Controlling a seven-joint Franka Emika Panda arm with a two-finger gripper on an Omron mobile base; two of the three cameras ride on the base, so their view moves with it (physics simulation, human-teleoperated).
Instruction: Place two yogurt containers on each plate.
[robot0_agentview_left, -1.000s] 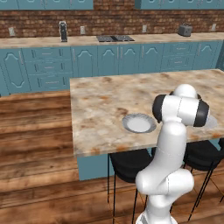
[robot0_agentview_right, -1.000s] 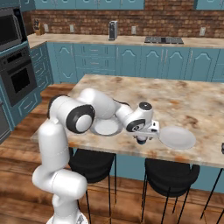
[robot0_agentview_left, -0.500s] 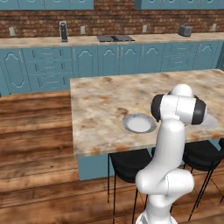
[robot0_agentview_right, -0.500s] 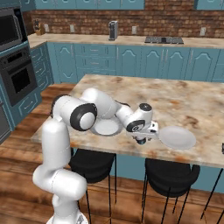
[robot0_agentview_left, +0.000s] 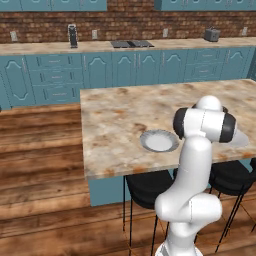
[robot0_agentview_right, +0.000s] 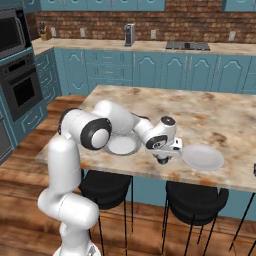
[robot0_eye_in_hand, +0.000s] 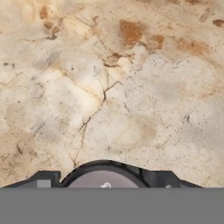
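Note:
Two light grey plates lie on the marble island: the left plate (robot0_agentview_right: 122, 145) (robot0_agentview_left: 159, 141) and the right plate (robot0_agentview_right: 202, 157), whose edge peeks past the arm (robot0_agentview_left: 241, 138). My gripper (robot0_agentview_right: 162, 160) hangs low over the counter between them, near the front edge. In the hand view a round yogurt container (robot0_eye_in_hand: 105, 173) with a dark rim and pale top sits between the two dark fingers, and the gripper (robot0_eye_in_hand: 107, 180) is shut on it. Both plates look bare.
The island (robot0_agentview_right: 220, 120) drops off just in front of the gripper, with black stools (robot0_agentview_right: 192, 197) below it. Teal cabinets and a back counter (robot0_agentview_left: 125, 47) stand far behind. My own arm (robot0_agentview_left: 205, 125) hides part of the island in the left base view.
The hand has stayed at about the same height over the counter between the plates. Plates and base have not moved.

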